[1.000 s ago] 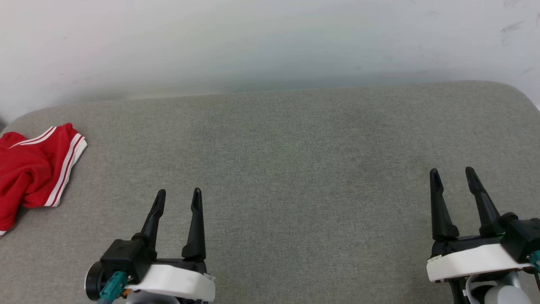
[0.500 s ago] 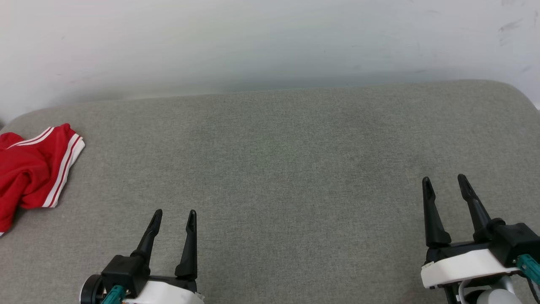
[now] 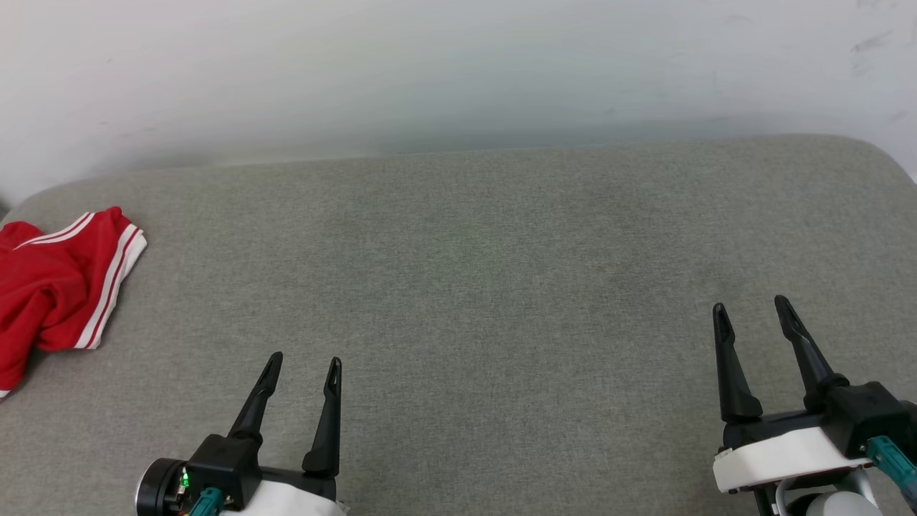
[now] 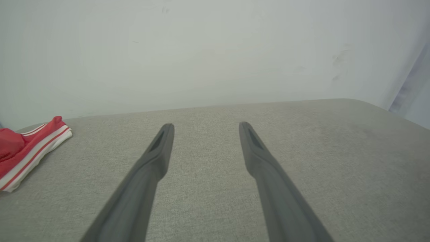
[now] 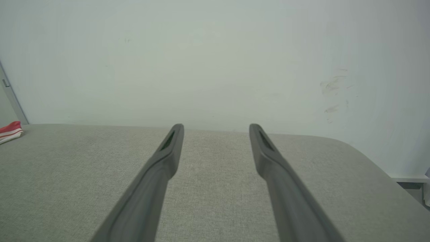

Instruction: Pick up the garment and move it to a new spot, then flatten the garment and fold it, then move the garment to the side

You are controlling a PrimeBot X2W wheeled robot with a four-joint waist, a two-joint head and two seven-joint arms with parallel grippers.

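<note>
The crumpled red jersey lies at the far left edge of the grey padded surface, well left of the left gripper, whose fingers stand apart and empty; the right gripper, equally spread, sits far farther off, so the left arm looks better placed.
</note>
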